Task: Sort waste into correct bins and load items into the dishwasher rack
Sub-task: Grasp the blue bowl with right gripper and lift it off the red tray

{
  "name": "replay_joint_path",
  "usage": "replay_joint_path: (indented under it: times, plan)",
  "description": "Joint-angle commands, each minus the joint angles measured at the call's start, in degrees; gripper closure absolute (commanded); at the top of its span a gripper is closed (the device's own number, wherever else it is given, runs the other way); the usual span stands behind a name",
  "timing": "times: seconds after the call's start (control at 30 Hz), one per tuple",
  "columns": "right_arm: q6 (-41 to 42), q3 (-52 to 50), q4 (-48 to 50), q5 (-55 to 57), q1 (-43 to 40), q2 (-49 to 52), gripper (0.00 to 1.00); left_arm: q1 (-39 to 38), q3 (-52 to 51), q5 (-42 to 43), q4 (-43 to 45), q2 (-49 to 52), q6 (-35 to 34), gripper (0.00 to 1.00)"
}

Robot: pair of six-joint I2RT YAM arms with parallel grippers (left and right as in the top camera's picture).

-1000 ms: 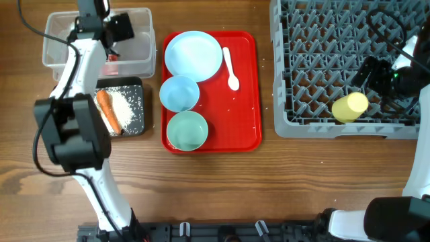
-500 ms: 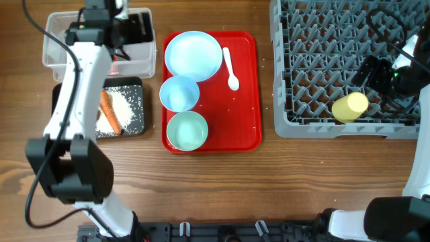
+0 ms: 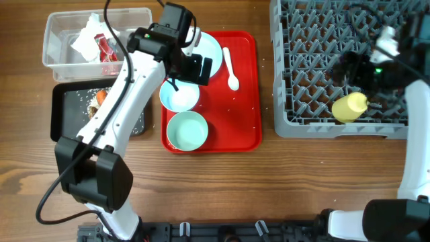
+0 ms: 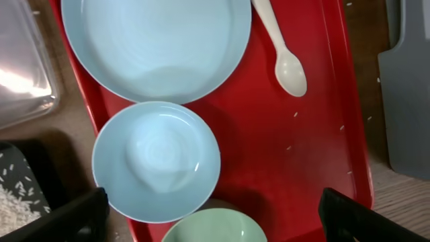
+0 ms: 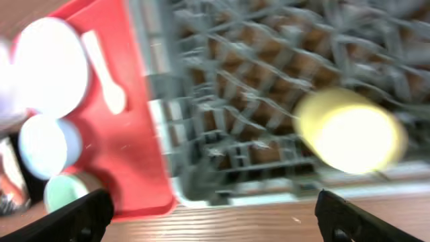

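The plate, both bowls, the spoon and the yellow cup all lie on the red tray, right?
No: the small yellow plastic cup lies in the large grey plastic rack, as the overhead view shows. The round pale blue plate, two bowls and small white spoon do lie on the red tray.

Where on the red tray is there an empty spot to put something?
The red tray is bare on its right side, below the spoon and right of the blue bowl and green bowl. Its left side is crowded, with the plate above them.
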Motion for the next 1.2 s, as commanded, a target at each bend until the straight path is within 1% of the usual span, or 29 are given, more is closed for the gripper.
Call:
replay_joint_path:
  times: [0.0,0.13,0.23,0.3,0.4,0.47,0.57,0.67,0.73,0.83,0.87,0.9,0.97,1.03,1.07,1.17]
  plan:
    - [1.0,0.8,3.5,-5.8,9.0,0.0,0.00,2.4,-0.4,0.4,-1.7,-1.9,-7.6,0.00]
    - [7.4,0.8,12.1,-5.8,20.8,1.6,0.01,8.5,-0.4,0.0,-2.4,-6.2,-11.9,0.00]
    - [10.9,0.8,18.8,-5.3,28.8,4.5,0.02,13.8,-0.4,0.0,-2.5,-8.4,-11.9,0.00]
    - [13.0,0.8,24.4,-3.8,34.7,8.4,0.04,18.8,-0.4,0.0,-3.2,-8.8,-11.9,0.00]
    - [15.6,0.8,29.9,-0.8,40.3,14.6,0.06,23.6,-0.4,0.0,-4.8,-8.8,-11.9,0.00]
    - [16.7,0.8,32.8,0.2,42.9,19.3,0.06,26.3,-0.4,0.0,-5.6,-8.8,-11.9,0.00]
    - [18.4,0.8,35.1,0.2,44.6,25.5,0.11,29.2,-0.4,0.0,-5.9,-8.8,-11.9,0.00]
    - [20.7,0.8,35.6,0.2,44.8,30.0,0.12,29.7,-0.4,0.0,-6.3,-8.7,-11.9,0.00]
    - [20.9,0.8,36.5,0.2,44.9,32.3,0.13,29.7,-0.4,0.0,-6.3,-8.7,-11.8,0.00]
    - [21.2,0.8,38.0,0.2,45.2,34.6,0.17,29.7,-0.4,0.0,-6.3,-8.7,-11.9,0.00]
    - [21.2,0.8,38.8,0.2,45.3,35.0,0.21,29.7,-0.4,0.0,-6.2,-8.7,-11.9,0.00]
    - [21.2,0.8,39.5,0.2,45.4,35.3,0.29,29.7,-0.4,0.0,-6.2,-8.7,-11.9,0.00]
    - [21.2,0.8,40.4,0.6,45.5,35.6,0.48,29.7,-0.4,0.0,-6.2,-8.7,-11.9,0.00]
    - [22.3,0.8,40.7,3.0,45.6,36.0,0.64,29.7,-0.4,0.0,-6.3,-8.7,-11.9,0.00]
    - [22.4,0.7,40.7,3.7,45.6,36.2,0.69,29.7,-0.4,0.0,-6.3,-8.7,-11.9,0.00]
    - [22.5,0.4,41.1,3.7,45.6,37.3,0.69,29.7,-0.4,0.0,-6.3,-8.7,-11.9,0.00]
